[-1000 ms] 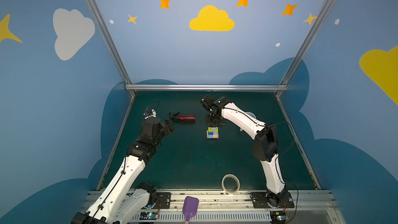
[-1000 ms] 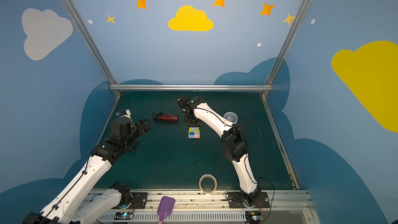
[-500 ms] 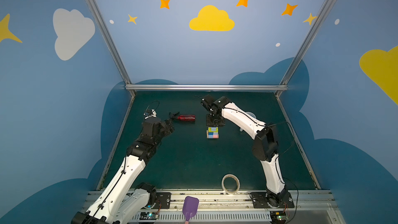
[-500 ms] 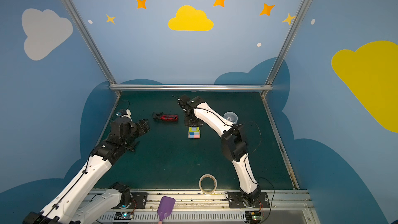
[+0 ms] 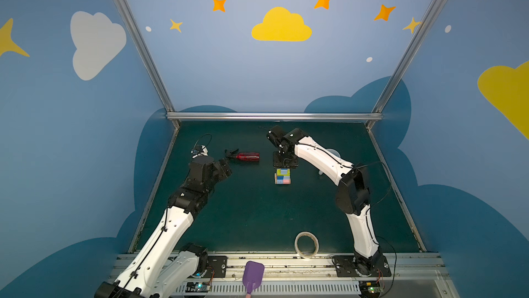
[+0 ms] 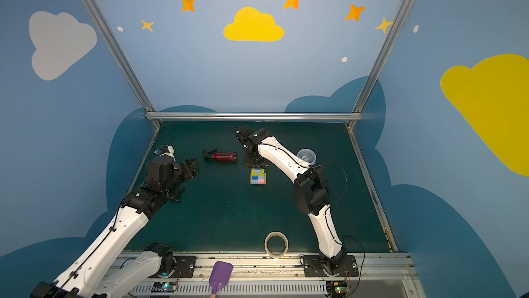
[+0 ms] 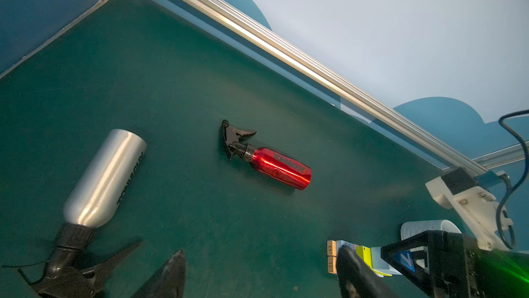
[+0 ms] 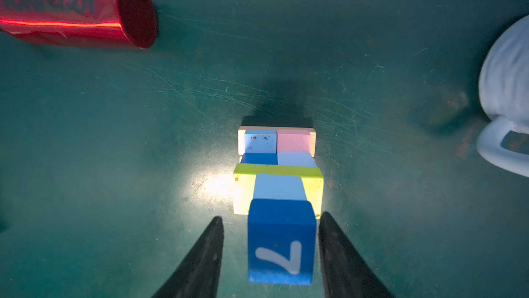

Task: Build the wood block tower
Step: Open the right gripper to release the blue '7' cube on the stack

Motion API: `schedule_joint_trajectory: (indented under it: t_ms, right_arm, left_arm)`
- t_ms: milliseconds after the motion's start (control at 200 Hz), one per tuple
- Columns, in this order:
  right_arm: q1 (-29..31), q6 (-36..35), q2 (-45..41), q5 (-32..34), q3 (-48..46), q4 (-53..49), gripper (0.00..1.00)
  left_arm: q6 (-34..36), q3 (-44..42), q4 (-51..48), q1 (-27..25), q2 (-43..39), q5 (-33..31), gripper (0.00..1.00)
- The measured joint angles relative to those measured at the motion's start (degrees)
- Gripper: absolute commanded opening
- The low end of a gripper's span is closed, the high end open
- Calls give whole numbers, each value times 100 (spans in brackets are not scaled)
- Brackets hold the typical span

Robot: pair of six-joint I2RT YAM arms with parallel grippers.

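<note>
Plainly, scratched dark-green table [image 5: 257, 210], blue cloud-painted walls [image 5: 229, 67]; left claw [image 7: 262, 251] gapes empty, right claw [image 8: 270, 217] spread astride the "7" cube [image 8: 282, 239].

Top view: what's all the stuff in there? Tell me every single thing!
wood block tower: one, many colours, mid-mat
cube marked 7: one, dark blue, at the tower
red spray bottle: one, red, lying left of the tower
silver spray bottle: one, silver, lying by the left arm
tape roll: one, beige, front edge
mug: one, pale blue, right of the tower
purple tool: one, front rail
left end effector: black, open, empty
right end effector: black, open around the cube
</note>
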Motion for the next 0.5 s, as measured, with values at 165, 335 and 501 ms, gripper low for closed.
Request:
schedule_joint_trajectory:
  t_ms: [165,335,501]
  right_arm:
    - [15,0,0,-17,0,20,52]
    - [26,0,0,-22,0,26,52]
    - [26,0,0,-37,0,31,52]
  left_arm:
    - [0,0,0,0,0,0,82]
    - [0,0,0,0,0,0,82]
    - [0,-2,0,9,-2,2,82]
